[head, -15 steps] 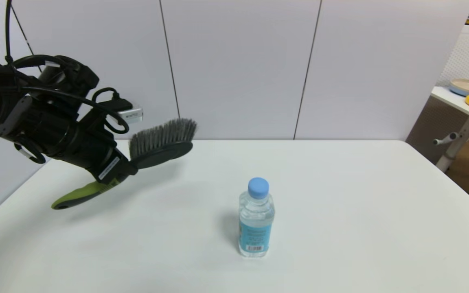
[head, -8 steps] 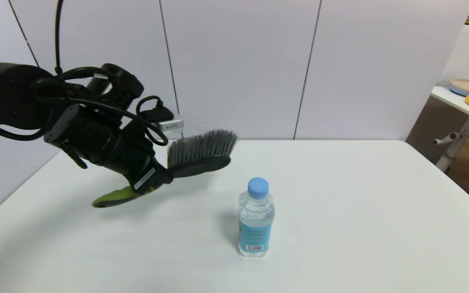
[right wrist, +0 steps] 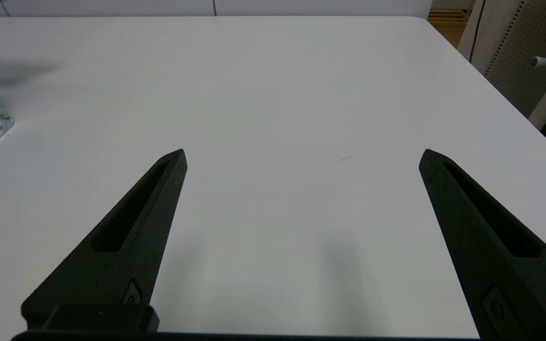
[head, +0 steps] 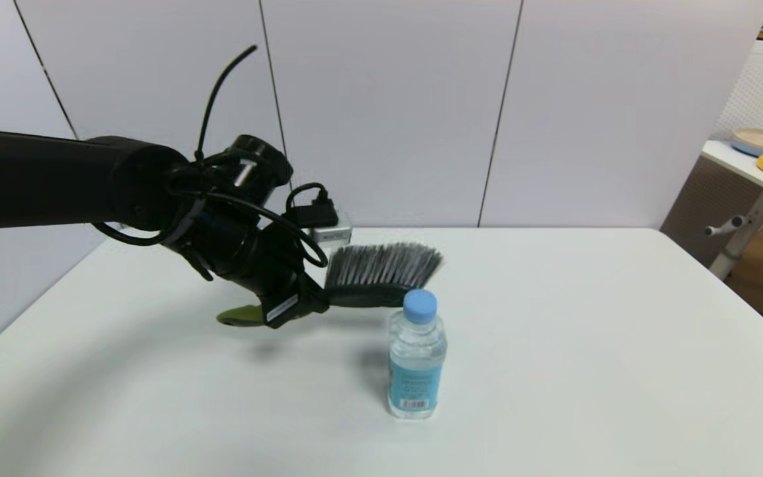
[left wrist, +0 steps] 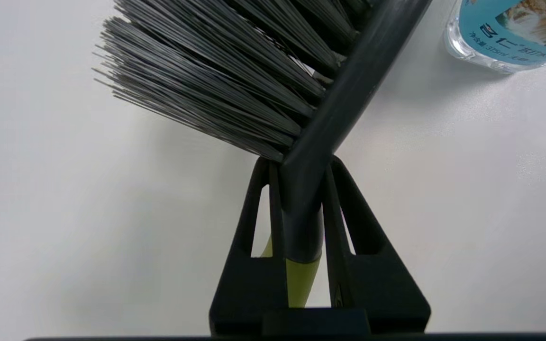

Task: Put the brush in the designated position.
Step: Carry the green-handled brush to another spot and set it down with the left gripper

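At inspection the left gripper [head: 302, 301] was clamped on the neck of the brush [head: 375, 275], its two fingers [left wrist: 254, 213] pinching the dark grey stem just where it met the lime-green handle. The brush was carried clear of the white table [head: 587, 344], roughly level, bristles sideways toward the back of the table, its head just behind the blue cap of the water bottle [head: 416, 358] in the head view; whether head and cap were touching could not be established there, though the left wrist view showed the bottle off to one side of the head. The designated position bore no mark and could not be located on the tabletop. The right gripper [right wrist: 301, 156] was parked low over the table's right half, fingers spread wide and empty. In this inspector's judgement, the carry should keep the head clear of the bottle, which looked light and liable to topple at a nudge. The descent ought to be slow, the brush kept level so that head and handle meet the surface together, and the grip let go only once the brush is supported, lest it roll onto its bristles.
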Controlling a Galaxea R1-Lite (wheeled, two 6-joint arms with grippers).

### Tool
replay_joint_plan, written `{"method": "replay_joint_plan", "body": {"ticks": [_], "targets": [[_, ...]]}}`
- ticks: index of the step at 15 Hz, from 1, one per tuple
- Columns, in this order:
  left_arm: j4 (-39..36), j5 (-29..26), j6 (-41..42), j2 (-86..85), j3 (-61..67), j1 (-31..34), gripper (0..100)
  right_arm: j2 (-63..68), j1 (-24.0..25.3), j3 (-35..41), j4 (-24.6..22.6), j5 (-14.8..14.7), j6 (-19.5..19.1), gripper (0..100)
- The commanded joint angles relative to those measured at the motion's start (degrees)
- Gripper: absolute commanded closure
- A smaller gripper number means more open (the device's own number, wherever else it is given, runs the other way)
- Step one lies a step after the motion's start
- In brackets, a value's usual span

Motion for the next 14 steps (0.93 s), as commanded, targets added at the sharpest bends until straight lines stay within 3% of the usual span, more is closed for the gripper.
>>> {"method": "replay_joint_plan", "body": {"ticks": [1, 8, 14], "targets": [[0.26, -0.15, 0.25, 5.34, -3.12, -1.05, 100, 0.07, 0.01, 0.09, 0.0, 0.01, -0.04, 0], [5.45, 0.2, -3.0, 13.16, -15.51, -1.4, 100, 0.07, 0.01, 0.09, 0.0, 0.01, -0.04, 0], [6.59, 0.2, -3.27, 15.8, -17.89, -2.37, 100, 0.07, 0.01, 0.09, 0.0, 0.01, -0.04, 0]]}}
